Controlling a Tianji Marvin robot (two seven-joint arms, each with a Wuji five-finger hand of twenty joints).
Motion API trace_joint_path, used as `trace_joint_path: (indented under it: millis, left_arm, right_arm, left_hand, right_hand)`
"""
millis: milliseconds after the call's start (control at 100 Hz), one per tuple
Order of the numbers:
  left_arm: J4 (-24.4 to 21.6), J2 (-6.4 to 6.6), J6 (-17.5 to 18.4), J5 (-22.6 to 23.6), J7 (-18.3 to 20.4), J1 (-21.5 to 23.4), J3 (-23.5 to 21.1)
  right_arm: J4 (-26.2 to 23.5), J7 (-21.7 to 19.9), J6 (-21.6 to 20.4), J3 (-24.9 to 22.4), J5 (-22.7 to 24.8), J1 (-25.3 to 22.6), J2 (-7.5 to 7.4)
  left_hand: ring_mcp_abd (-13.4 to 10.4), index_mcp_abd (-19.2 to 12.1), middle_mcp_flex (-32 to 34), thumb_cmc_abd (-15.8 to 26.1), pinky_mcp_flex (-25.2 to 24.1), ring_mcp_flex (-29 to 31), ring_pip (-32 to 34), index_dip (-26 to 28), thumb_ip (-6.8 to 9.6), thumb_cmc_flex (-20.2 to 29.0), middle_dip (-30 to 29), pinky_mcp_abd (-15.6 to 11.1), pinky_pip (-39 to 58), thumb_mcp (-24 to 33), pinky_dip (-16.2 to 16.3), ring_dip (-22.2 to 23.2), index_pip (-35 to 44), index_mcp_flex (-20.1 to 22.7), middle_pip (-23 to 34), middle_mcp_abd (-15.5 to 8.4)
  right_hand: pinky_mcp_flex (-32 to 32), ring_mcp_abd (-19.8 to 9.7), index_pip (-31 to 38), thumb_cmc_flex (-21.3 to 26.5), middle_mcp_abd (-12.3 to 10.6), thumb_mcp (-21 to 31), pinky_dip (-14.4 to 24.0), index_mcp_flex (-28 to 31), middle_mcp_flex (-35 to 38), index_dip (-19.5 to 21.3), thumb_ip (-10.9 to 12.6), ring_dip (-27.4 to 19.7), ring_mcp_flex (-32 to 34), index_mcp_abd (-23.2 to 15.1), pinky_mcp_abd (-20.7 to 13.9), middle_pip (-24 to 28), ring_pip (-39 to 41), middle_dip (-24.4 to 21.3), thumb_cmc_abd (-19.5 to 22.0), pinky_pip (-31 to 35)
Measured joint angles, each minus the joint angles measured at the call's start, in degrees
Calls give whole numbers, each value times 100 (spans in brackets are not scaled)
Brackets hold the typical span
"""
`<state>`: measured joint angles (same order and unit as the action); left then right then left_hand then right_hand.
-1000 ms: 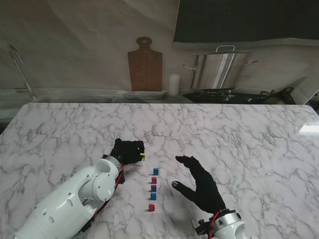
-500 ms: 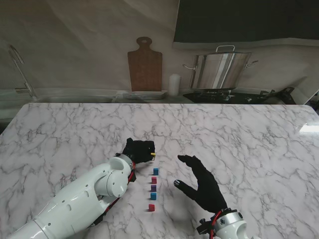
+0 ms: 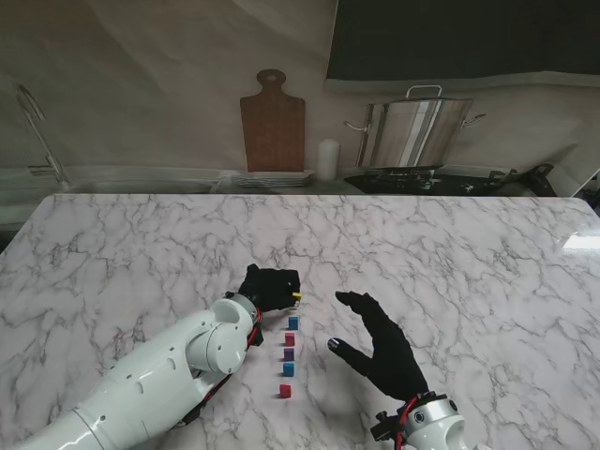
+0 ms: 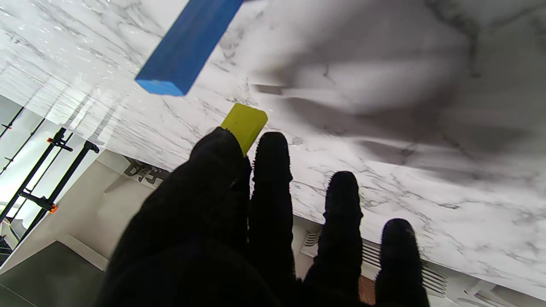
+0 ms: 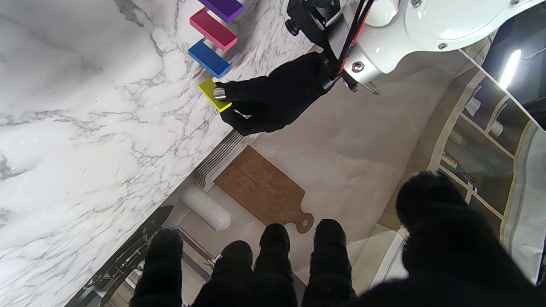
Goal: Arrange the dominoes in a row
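Several small dominoes stand in a row on the marble table: blue [image 3: 293, 322], pink [image 3: 290, 338], purple [image 3: 289, 354], blue [image 3: 288, 369] and red [image 3: 285, 391]. My left hand [image 3: 269, 286] is shut on a yellow domino [image 3: 296, 296], holding it just beyond the far end of the row. The wrist views show the yellow domino [image 4: 244, 123] [image 5: 212, 94] pinched at the fingertips, close to the far blue domino [image 4: 187, 42] [image 5: 209, 59]. My right hand [image 3: 382, 349] hovers open to the right of the row, fingers spread, holding nothing.
The marble table [image 3: 469, 253] stretches wide around the row. Behind its far edge stand a wooden cutting board [image 3: 273, 120], a white candle [image 3: 326, 159], stacked plates [image 3: 272, 179] and a steel pot [image 3: 415, 131] on a stove.
My left hand has carried the yellow domino rightward, from left of the row to its far end. My right hand has barely moved.
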<state>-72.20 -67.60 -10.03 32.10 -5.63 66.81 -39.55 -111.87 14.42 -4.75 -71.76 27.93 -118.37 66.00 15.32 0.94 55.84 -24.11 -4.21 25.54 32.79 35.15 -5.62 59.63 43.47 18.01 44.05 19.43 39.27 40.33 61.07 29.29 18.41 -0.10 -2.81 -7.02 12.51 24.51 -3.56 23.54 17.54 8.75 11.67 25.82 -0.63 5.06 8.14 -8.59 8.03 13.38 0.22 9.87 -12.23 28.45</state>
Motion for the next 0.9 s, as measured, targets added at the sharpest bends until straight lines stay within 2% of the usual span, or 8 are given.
trace_joint_path:
  millis: [400, 900]
  left_arm:
    - [123, -68, -55, -133, -36, -27, 106]
    - [126, -60, -147, -103, 38, -6, 112]
  right_arm:
    - [-2, 6, -1, -2, 1, -4, 2]
    - [-5, 3, -1, 1, 2, -4, 2]
  left_hand:
    - [-33, 0, 2, 1, 0, 0, -4, -51, 1, 16, -94, 0, -59, -53, 0, 0, -1, 0, -92, 0]
    - [-43, 0, 17, 3, 0, 0, -4, -66, 2, 18, -260, 0, -61, -55, -1, 0, -3, 0, -221, 0]
  right_hand:
    - [0, 0, 0, 0, 0, 0, 0, 0, 0, -1, 0, 0, 0, 0, 0, 0, 0, 0, 0, 0]
    - [0, 1, 0, 0, 0, 0, 0, 0, 0, -1, 0, 0, 0, 0, 0, 0, 0, 0, 0, 1]
